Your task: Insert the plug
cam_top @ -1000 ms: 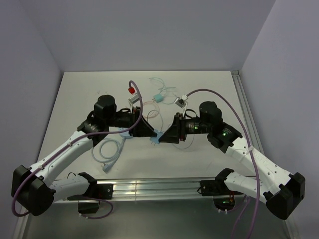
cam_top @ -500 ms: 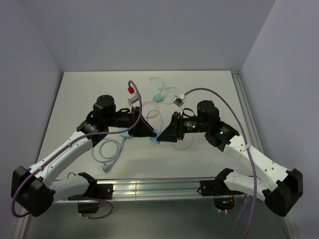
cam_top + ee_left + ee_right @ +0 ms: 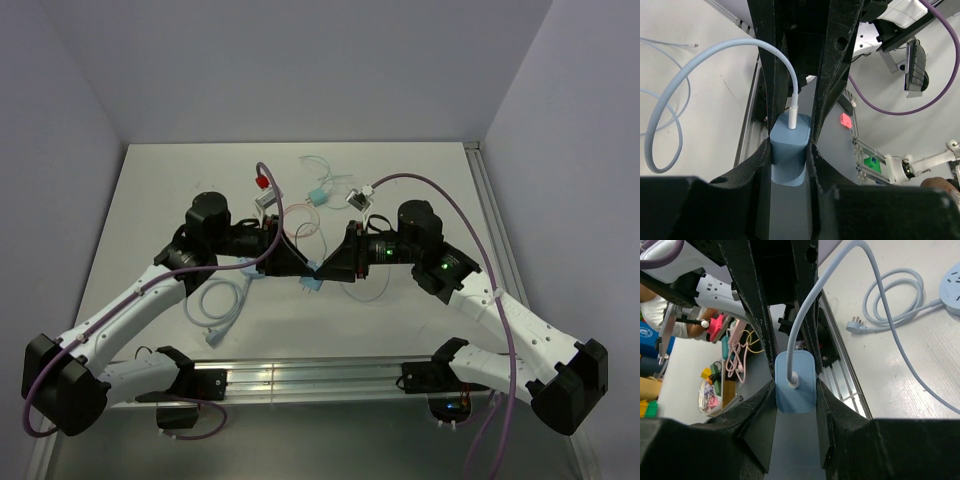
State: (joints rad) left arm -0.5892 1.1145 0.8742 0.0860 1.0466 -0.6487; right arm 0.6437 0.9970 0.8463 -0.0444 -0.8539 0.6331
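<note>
A blue charger block (image 3: 312, 281) with a pale cable plugged into it hangs above the table's middle, where both grippers meet tip to tip. My left gripper (image 3: 300, 268) is shut on the block (image 3: 790, 145), which sits pressed between its pads. My right gripper (image 3: 326, 272) comes from the opposite side, and the same block (image 3: 795, 382) sits tight between its fingers. The pale blue power strip (image 3: 952, 287) shows at the right wrist view's top right corner, with its coiled cord and wall plug (image 3: 856, 325). In the top view the strip is hidden under the left arm.
The coiled pale cord (image 3: 218, 303) lies near the front left. At the back of the table lie a teal plug (image 3: 318, 194) and thin loose wires.
My right gripper has closed further. The two sets of fingers now meet around the blue block. The left arm has barely moved.
</note>
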